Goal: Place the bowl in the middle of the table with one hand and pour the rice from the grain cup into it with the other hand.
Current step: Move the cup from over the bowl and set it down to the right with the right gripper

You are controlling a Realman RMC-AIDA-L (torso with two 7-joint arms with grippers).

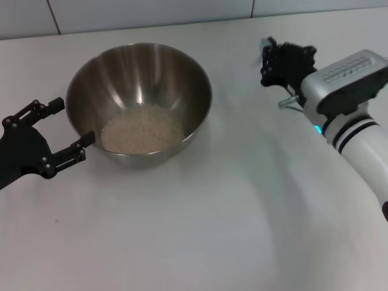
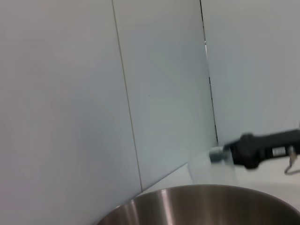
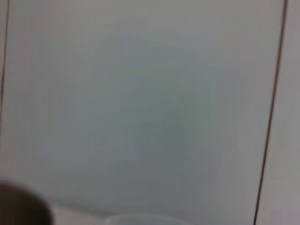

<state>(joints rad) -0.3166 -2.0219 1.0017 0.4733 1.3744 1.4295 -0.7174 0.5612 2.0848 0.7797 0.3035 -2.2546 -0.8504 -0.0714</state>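
The steel bowl (image 1: pixel 139 73) stands on the white table (image 1: pixel 200 218), left of its middle, with a pale heap of rice (image 1: pixel 142 132) in its bottom. My left gripper (image 1: pixel 70 123) is open beside the bowl's left wall, one finger on either side of the rim, apart from it. My right gripper (image 1: pixel 270 57) is at the far right back, low over the table, shut on the clear grain cup (image 2: pixel 211 171). The cup looks empty and is faint. Its rim shows in the right wrist view (image 3: pixel 140 219). The bowl's rim shows in the left wrist view (image 2: pixel 201 204).
A white tiled wall (image 1: pixel 151 12) runs along the table's back edge. Bare tabletop lies in front of the bowl and between the bowl and the right arm (image 1: pixel 351 103).
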